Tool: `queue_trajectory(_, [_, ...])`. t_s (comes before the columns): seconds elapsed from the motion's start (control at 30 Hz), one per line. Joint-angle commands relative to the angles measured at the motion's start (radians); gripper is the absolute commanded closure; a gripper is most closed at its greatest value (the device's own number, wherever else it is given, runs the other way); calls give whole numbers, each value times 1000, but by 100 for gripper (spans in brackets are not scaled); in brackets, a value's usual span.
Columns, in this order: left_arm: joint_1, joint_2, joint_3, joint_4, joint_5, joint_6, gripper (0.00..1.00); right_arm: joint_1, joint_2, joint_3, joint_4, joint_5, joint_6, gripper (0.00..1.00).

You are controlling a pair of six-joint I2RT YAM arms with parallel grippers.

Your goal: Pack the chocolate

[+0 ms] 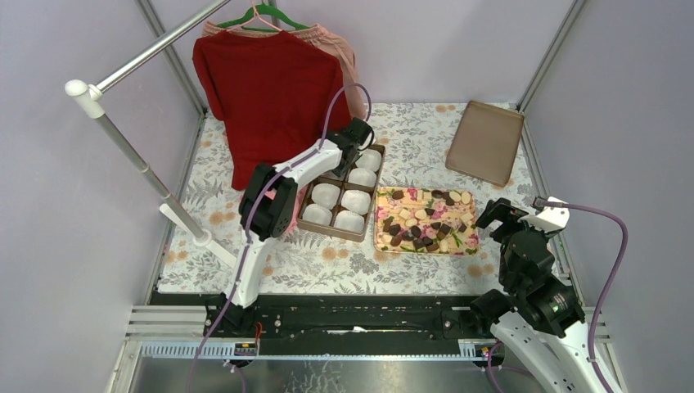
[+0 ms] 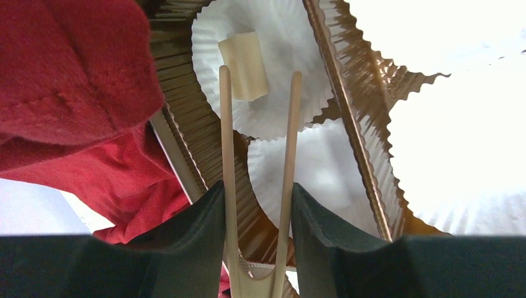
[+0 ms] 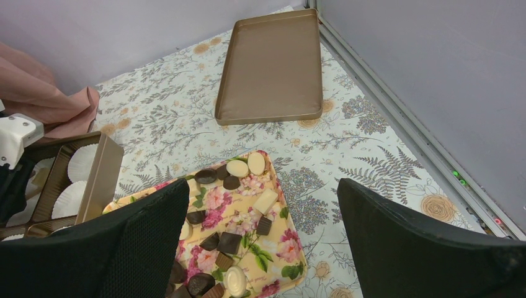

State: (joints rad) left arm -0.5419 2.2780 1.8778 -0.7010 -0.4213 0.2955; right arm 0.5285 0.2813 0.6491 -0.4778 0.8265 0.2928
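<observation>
From above, the chocolates lie scattered on the flowered tray, dark pieces mixed with pale ones. Just left of that tray sits a brown box lined with white paper cups. The left gripper hangs over the far end of the box, up and to the left of the tray. The right gripper sits just off the tray's right edge. A flat brown pan lies well beyond the tray's far right corner, and a red shirt hangs far off to the tray's left, its hem reaching down beside the box. In the left wrist view the dark fingers are pressed against a pair of pale tongs, one arm on each side. The tongs' own tips stand apart over one paper cup, where a single cream piece lies, with the left tip at its left edge. Red cloth fills the left of this view. In the right wrist view the fingers are spread wide with nothing between them, poised just off the right edge of the flowered tray. Dark squares and pale ovals show below — the pan lies beyond the tray, the box stands at its left, and a pink garment is farther left.
</observation>
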Motion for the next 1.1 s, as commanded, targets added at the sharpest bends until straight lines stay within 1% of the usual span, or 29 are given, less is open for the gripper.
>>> queue_trajectory(0.0, [5, -74, 32, 10, 34, -30, 54, 4, -2, 3, 39, 14, -1, 4])
queue_trajectory(0.2, [1, -141, 20, -34, 82, -103, 54, 4, -7, 3, 40, 14, 0, 4])
queue_trajectory(0.4, [-24, -244, -34, -86, 177, -197, 53, 4, -10, 2, 44, 15, -1, 4])
queue_trajectory(0.77, [-129, -439, -222, -134, 329, -294, 53, 4, -14, 2, 42, 15, -1, 4])
queue_trajectory(1.07, [-220, -504, -320, -147, 459, -497, 52, 4, -18, 1, 41, 14, -4, 2])
